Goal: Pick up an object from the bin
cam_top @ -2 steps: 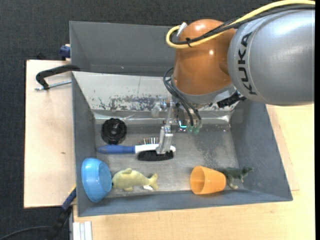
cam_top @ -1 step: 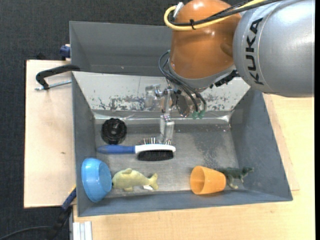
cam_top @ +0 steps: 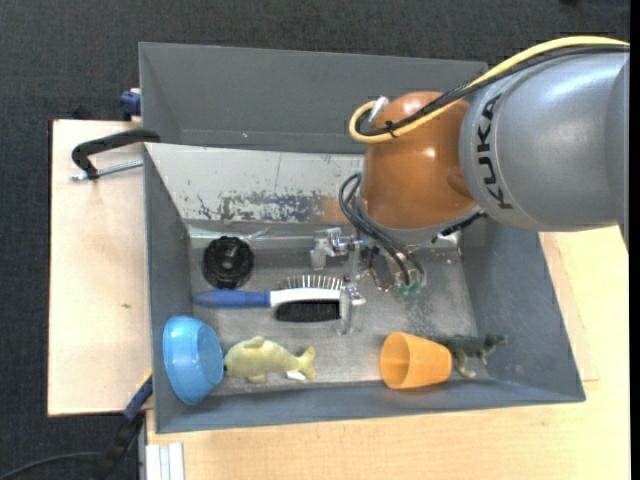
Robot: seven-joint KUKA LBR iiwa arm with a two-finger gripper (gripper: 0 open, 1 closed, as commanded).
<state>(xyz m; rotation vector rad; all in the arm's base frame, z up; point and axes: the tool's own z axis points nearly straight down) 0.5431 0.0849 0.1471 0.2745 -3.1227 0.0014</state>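
The claw (cam_top: 340, 276) hangs low over the middle of the bin (cam_top: 165, 268), its two metal fingers spread apart with nothing gripped between them. It stands at the right-hand end of a brush (cam_top: 275, 300) with a blue handle and a white-and-black head, which lies flat across the floor with the handle pointing left. One finger looks close to the tip of the head, the other sits further back toward the rear wall. The likeliest trouble is a poor bite. If the claw closes this far out on the head, the long handle would act as a lever, and the brush may swing down or slip free on the lift. A finger coming down on the bristles rather than beside them could simply press or shove the brush aside. The black round knob (cam_top: 228, 261) lies near the handle and could be knocked by a swinging brush. The orange cup (cam_top: 413, 360), on its side near the front, could roll if brushed.
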